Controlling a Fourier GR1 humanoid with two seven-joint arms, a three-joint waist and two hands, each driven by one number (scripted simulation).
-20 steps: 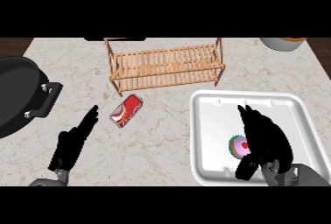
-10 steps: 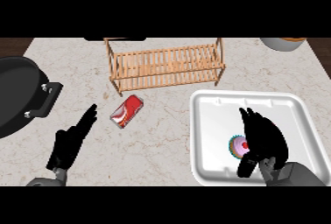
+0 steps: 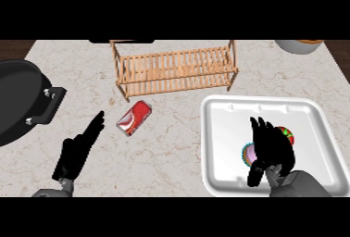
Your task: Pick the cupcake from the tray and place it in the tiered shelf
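The right hand (image 3: 270, 147) is hovering with fingers straight over the cupcake (image 3: 250, 154) sitting in the tray (image 3: 222, 113); closing off-centre might be tipping it. The left hand (image 3: 77, 152) is resting open beside a can (image 3: 133, 118), shelf (image 3: 174, 69) beyond

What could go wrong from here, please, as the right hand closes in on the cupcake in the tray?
The right hand covers most of the cupcake, so whether the fingers are set around it cannot be checked; a poor grasp might tip it over in the white tray. On the way to the wooden tiered shelf, the carry must clear the tray's raised rim. The shelf's slatted tiers offer uneven footing, so the cupcake could settle tilted.
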